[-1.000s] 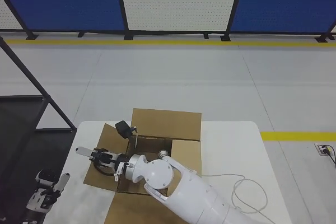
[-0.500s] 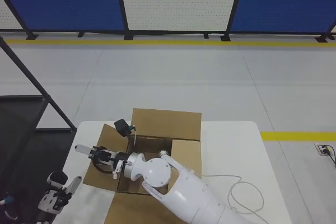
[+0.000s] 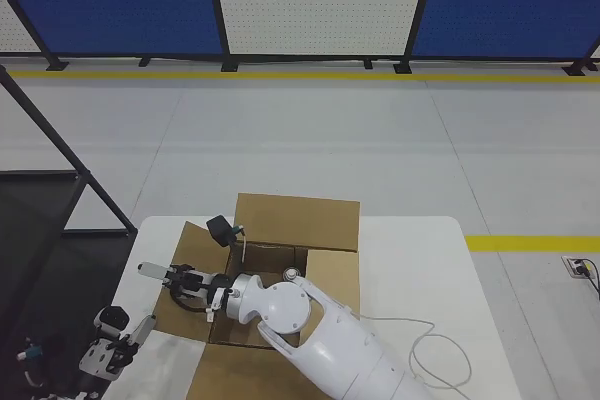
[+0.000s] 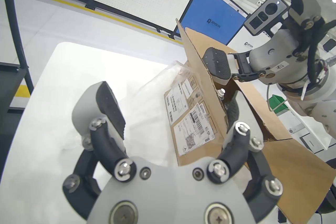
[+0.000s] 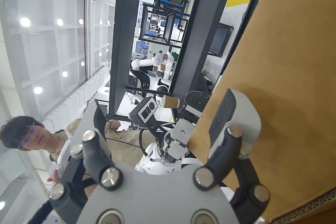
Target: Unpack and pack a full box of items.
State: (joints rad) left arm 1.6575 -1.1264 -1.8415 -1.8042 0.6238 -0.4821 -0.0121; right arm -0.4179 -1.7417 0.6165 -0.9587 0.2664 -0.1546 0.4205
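The brown cardboard box (image 3: 298,222) sits open on the left part of the white table (image 3: 410,260), flaps spread, with printed labels on its side wall. A crumpled clear plastic bag (image 4: 157,78) lies just beside that wall, and a thin cable (image 3: 435,345) loops to the box's right. The right gripper (image 5: 164,104) is spread wide, one finger flat against the left flap, holding nothing. The left gripper (image 4: 170,96), at the table's left edge, is likewise wide and empty
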